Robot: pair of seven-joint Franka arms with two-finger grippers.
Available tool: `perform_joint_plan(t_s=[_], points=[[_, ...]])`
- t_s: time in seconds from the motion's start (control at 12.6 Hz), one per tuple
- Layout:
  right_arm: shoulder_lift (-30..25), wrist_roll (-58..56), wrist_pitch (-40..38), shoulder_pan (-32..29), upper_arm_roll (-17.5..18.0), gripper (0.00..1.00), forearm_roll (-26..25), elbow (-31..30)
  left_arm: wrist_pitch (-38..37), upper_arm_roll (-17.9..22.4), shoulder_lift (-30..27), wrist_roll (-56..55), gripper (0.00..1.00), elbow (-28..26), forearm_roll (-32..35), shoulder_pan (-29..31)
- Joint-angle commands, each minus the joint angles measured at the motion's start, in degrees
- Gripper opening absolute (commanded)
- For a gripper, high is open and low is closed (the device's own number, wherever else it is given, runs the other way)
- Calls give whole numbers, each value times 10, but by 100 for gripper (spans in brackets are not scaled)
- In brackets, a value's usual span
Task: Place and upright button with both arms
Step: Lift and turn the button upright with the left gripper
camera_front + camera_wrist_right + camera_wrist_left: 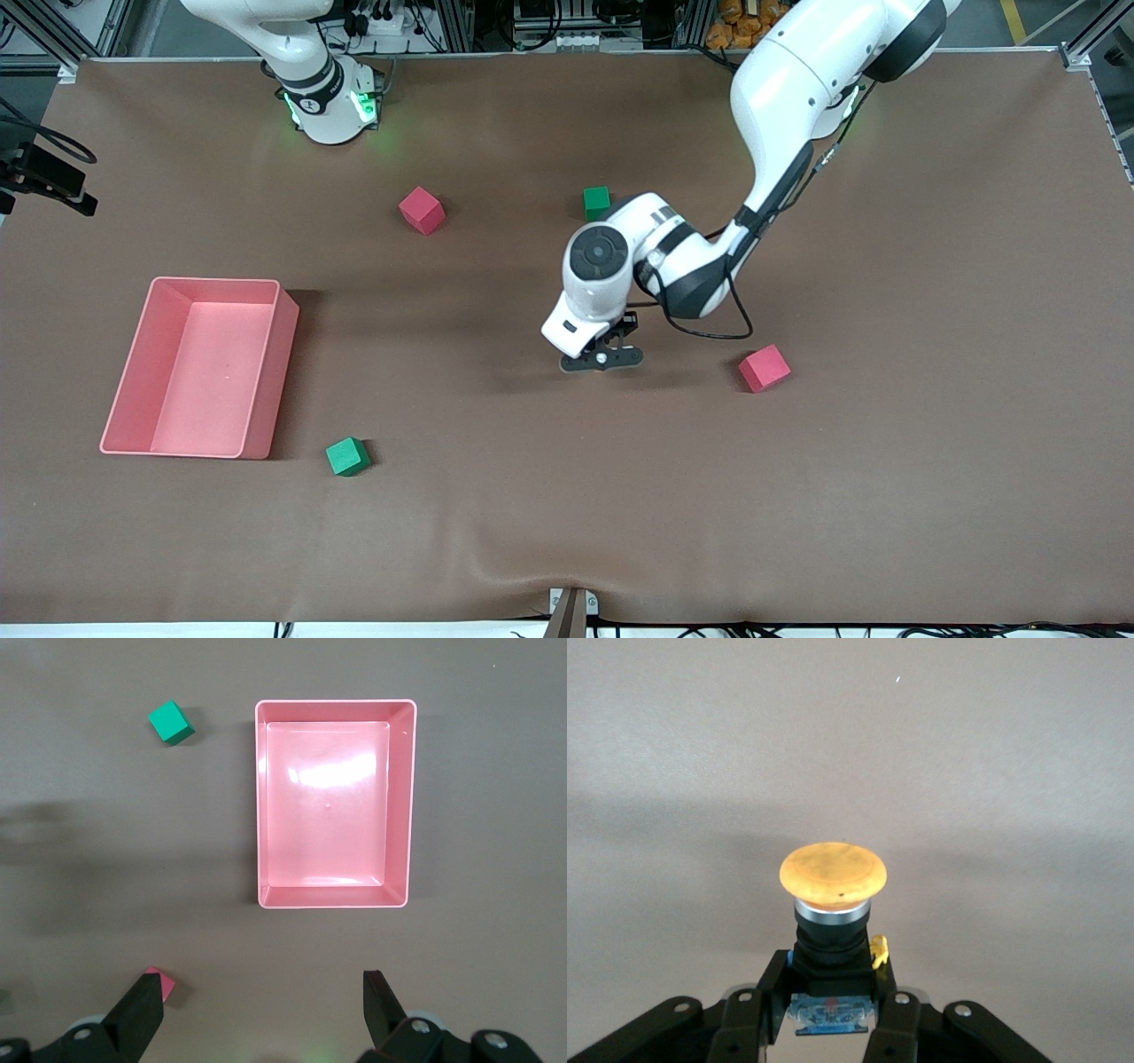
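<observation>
While the left arm's wrist hides the button from the front camera, the left wrist view shows the left gripper (833,1028) clamped on the black body of the button (833,904), orange cap pointing away from the fingers, over mid-table. High over the pink bin (263,806), the right gripper (264,1014) waits, jaws spread.

No readable text, label, brand, number or sign is found on any object, on either arm, or on the bench surface.
</observation>
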State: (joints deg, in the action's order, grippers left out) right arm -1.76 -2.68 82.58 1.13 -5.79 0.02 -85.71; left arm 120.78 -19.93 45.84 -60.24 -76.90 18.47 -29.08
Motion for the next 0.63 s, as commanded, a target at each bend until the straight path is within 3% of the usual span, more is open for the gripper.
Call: perform_joint_plan(t_s=[0.0,0.32,0.48,0.55], points=[[9,-7,-11,0,3,100,-13,19,37,9,-9,-136,0,-4,63,-38],[9,-9,-10,1,8,100,-14,19,42,12,-4,-300,0,-7,229,-104],[9,-10,-9,0,7,100,-15,18,41,33,3,-432,0,-7,343,-149],[9,-12,-8,0,7,100,-16,18,41,37,6,-444,0,-11,373,-162]])
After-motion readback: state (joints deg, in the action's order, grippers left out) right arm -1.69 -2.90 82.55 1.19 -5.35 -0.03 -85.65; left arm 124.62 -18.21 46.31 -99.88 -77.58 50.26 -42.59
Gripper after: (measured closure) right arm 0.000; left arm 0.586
